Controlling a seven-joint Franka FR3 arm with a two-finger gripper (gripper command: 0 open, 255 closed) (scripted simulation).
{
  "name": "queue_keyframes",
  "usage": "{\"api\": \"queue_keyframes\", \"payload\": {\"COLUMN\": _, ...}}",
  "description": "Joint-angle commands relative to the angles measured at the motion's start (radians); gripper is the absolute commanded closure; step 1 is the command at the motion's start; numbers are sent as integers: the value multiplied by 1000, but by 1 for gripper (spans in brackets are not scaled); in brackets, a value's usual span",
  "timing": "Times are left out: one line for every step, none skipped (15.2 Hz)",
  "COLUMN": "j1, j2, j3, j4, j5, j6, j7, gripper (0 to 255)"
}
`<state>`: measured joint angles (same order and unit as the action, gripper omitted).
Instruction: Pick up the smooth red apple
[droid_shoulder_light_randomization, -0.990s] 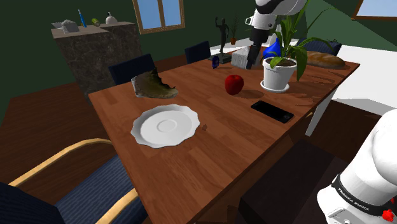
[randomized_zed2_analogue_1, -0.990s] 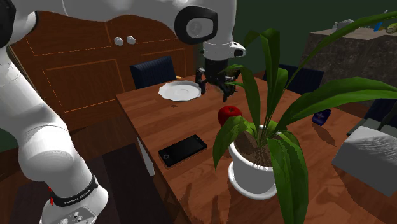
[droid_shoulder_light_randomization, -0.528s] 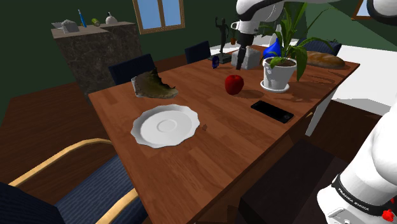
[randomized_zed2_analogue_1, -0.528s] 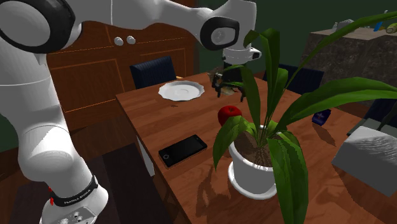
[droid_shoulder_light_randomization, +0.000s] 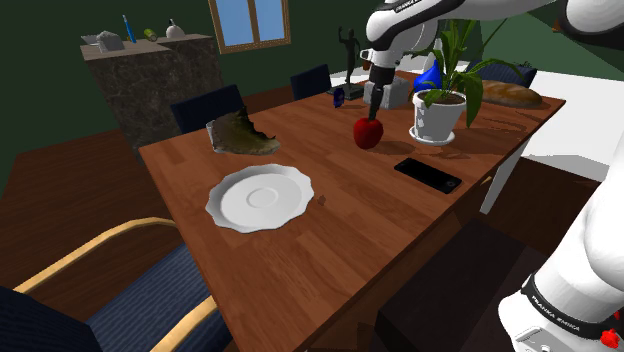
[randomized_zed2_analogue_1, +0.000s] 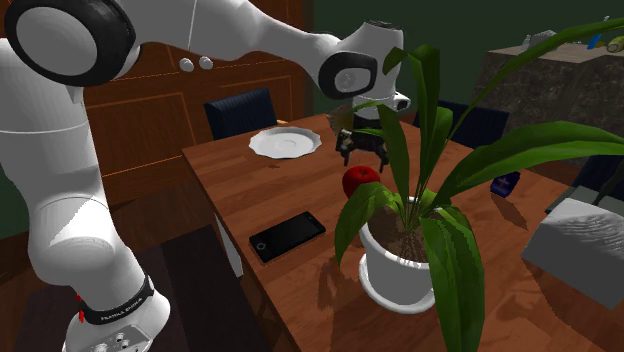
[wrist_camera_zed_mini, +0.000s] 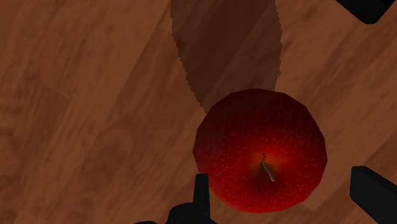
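Red apple (wrist_camera_zed_mini: 261, 151) sits beneath our wide-spread end effector (wrist_camera_zed_mini: 286, 194), so we should centre, lower straight, then squeeze gently.

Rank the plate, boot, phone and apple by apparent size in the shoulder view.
1. white plate
2. brown boot
3. black phone, long but thin
4. red apple
The plate sits nearer the camera than the boot and the apple, so part of its lead may be perspective.
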<state>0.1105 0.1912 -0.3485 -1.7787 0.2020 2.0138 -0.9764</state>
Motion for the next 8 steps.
{"api": "queue_keyframes", "payload": {"j1": 1, "j2": 0, "j3": 1, "j4": -8, "j5": 1, "j6": 9, "j7": 0, "gripper": 0}}
{"api": "queue_keyframes", "payload": {"j1": 1, "j2": 0, "j3": 1, "j4": -7, "j5": 1, "j6": 8, "j7": 0, "gripper": 255}}
{"api": "queue_keyframes", "payload": {"j1": 1, "j2": 1, "j3": 1, "j4": -7, "j5": 1, "j6": 8, "j7": 0, "gripper": 255}}
{"api": "queue_keyframes", "payload": {"j1": 1, "j2": 1, "j3": 1, "j4": -7, "j5": 1, "j6": 8, "j7": 0, "gripper": 255}}
{"api": "queue_keyframes", "payload": {"j1": 1, "j2": 1, "j3": 1, "j4": -7, "j5": 1, "j6": 8, "j7": 0, "gripper": 255}}
{"api": "queue_keyframes", "payload": {"j1": 1, "j2": 1, "j3": 1, "j4": -7, "j5": 1, "j6": 8, "j7": 0, "gripper": 255}}
{"api": "queue_keyframes", "payload": {"j1": 1, "j2": 1, "j3": 1, "j4": -7, "j5": 1, "j6": 8, "j7": 0, "gripper": 255}}
{"api": "queue_keyframes", "payload": {"j1": 1, "j2": 1, "j3": 1, "j4": -7, "j5": 1, "j6": 8, "j7": 0, "gripper": 255}}
